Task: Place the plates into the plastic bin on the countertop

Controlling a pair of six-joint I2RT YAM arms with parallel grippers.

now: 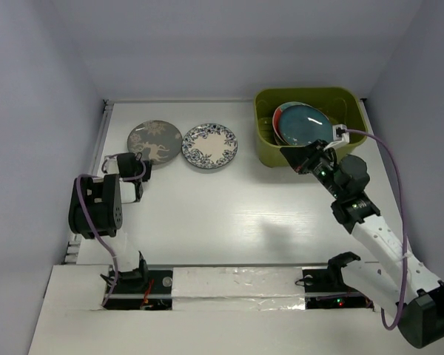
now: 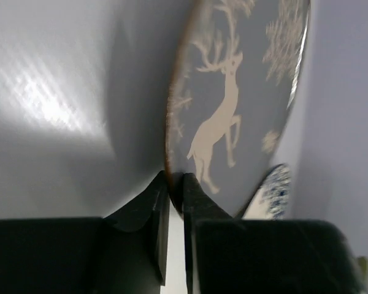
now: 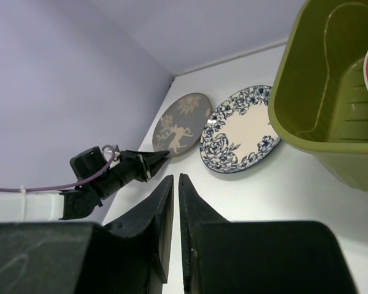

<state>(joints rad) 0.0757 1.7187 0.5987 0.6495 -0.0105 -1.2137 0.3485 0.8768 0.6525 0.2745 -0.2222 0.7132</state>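
Sitting at the near rim of the grey plate, the left gripper has its jaws almost together, only a sliver of gap. The tips are at the rim, and it's unclear whether the rim is actually pinched. The right gripper is just outside the near wall of the bin, its jaws likewise nearly closed and holding nothing.

The grey plate lies flat on the countertop, touching or nearly touching the blue floral plate. The other plates are stacked in the bin, with the teal plate on top.

The grey plate looks like glazed ceramic: round, shallow, with a matte grey face, a pale deer print and a thin brownish edge. It is probably stiff, fairly heavy, slick and chippable. Lying flat, it offers only the raised rim as a hold, and a one-sided rim pinch would likely let it sag or slip. The bin is smooth olive plastic with rounded corners and a ribbed floor, so the plate could clack against the stack.
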